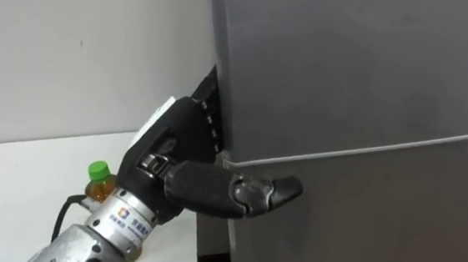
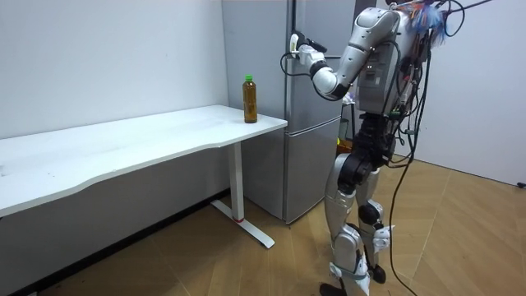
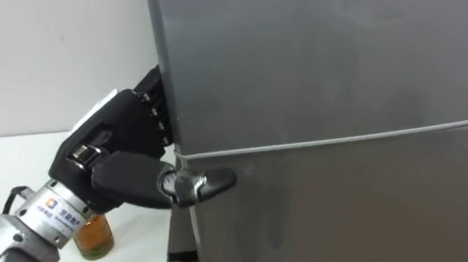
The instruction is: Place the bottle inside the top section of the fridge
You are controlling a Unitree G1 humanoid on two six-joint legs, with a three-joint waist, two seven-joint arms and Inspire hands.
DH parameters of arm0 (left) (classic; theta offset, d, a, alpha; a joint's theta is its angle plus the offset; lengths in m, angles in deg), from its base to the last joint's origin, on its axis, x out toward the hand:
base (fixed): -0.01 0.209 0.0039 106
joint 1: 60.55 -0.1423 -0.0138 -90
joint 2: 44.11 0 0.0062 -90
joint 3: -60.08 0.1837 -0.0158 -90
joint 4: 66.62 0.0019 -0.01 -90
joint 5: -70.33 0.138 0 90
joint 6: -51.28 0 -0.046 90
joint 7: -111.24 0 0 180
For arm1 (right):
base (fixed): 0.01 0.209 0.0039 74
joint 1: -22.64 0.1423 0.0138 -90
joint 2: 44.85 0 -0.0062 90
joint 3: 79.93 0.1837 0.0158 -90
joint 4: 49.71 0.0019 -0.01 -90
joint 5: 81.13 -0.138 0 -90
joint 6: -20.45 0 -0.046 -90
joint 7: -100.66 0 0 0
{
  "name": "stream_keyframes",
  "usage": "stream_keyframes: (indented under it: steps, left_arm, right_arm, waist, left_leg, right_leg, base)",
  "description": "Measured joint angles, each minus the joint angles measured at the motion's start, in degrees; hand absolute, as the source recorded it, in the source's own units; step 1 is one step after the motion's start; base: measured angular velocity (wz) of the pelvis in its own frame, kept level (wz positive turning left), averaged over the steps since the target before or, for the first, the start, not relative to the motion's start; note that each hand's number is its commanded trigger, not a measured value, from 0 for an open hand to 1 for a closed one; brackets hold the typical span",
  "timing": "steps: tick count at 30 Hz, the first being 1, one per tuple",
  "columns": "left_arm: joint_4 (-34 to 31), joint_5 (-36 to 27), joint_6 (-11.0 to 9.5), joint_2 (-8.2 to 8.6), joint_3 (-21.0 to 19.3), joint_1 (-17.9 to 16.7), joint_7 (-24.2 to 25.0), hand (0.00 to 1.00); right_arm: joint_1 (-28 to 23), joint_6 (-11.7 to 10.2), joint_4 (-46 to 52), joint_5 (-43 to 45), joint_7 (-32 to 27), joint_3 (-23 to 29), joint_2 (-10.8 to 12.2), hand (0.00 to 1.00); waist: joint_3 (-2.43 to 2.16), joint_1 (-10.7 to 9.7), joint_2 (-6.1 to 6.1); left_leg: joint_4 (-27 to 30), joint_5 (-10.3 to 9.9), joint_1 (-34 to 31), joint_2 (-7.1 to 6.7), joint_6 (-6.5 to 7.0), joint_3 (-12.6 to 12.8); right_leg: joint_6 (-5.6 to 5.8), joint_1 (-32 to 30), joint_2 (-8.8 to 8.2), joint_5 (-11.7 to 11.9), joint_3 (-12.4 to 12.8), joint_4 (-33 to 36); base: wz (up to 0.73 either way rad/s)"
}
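Left eye view: left hand [image 1: 186,156] is at the left edge of the grey fridge [image 1: 346,90], level with the seam between the upper and lower doors. Its thumb lies across the door front. The rest is tucked behind the edge, so the grip cannot be told. The green-capped bottle [image 1: 100,183] stands upright on the white table [image 1: 21,173].

Right eye view: forearm partly covers the bottle.

Room view: robot stands facing the fridge on a wood floor [image 2: 205,263], with the bottle at the table's corner nearest the fridge.
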Motion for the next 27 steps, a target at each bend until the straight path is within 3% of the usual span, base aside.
stream_keyframes:
  steps: [11,22,23,24,25,26,27]
  left_arm:
    - [-0.04,-0.04,-1.02,0.10,1.31,-2.86,2.47,0.00]
    - [-0.48,-0.23,-1.08,0.06,3.33,-5.14,4.19,0.00]
    - [-0.48,-0.23,-1.08,0.06,3.50,-5.29,4.27,0.04]
    - [-0.48,-0.23,-1.07,0.07,3.61,-5.61,4.68,0.47]
    - [-0.48,-0.24,-1.07,0.07,3.75,-5.96,5.09,0.56]
    - [-0.48,-0.24,-1.07,0.08,3.80,-6.14,5.23,0.73]
    - [-0.48,-0.24,-1.07,0.07,3.94,-6.38,5.38,1.00]
  right_arm:
    - [0.20,-0.01,-1.05,-2.73,-0.73,-1.29,-0.08,0.00]
    - [0.06,-0.63,-1.17,-3.09,-0.93,-2.14,-0.33,0.00]
    - [0.07,-0.63,-1.17,-3.09,-0.93,-2.23,-0.36,0.00]
    - [0.08,-0.63,-1.16,-3.08,-0.93,-2.28,-0.35,0.00]
    - [0.06,-0.62,-1.17,-3.07,-0.93,-2.28,-0.35,0.00]
    - [0.05,-0.62,-1.17,-3.07,-0.93,-2.28,-0.34,0.00]
    - [0.04,-0.62,-1.18,-3.07,-0.93,-2.29,-0.33,0.00]
  waist:
    - [-0.02,0.31,-0.17]
    - [-0.32,1.16,-0.23]
    - [-0.36,1.17,-0.25]
    - [-0.43,1.18,-0.31]
    - [-0.46,1.19,-0.37]
    - [-0.47,1.18,-0.39]
    - [-0.48,1.18,-0.42]
  left_leg:
    - [0.24,0.04,0.04,-0.12,0.06,-0.51]
    - [0.31,0.30,0.11,-0.35,0.13,-1.35]
    - [0.31,0.32,0.11,-0.36,0.14,-1.36]
    - [0.31,0.34,0.13,-0.37,0.14,-1.37]
    - [0.32,0.35,0.21,-0.37,0.14,-1.36]
    - [0.32,0.35,0.23,-0.38,0.15,-1.36]
    - [0.34,0.36,0.24,-0.38,0.15,-1.35]
  right_leg:
    - [0.02,0.37,-0.11,-0.01,-0.71,0.03]
    - [0.02,0.84,-0.26,-0.01,-1.38,0.04]
    - [0.02,0.84,-0.27,-0.01,-1.39,0.04]
    - [0.02,0.86,-0.27,-0.01,-1.37,0.05]
    - [0.02,0.90,-0.27,-0.01,-1.34,0.05]
    - [0.02,0.91,-0.27,-0.01,-1.32,0.06]
    - [0.02,0.92,-0.28,-0.01,-1.30,0.06]
  base:
    - [0.02]
    - [0.03]
    - [0.00]
    - [0.00]
    - [0.00]
    - [0.00]
    - [0.00]
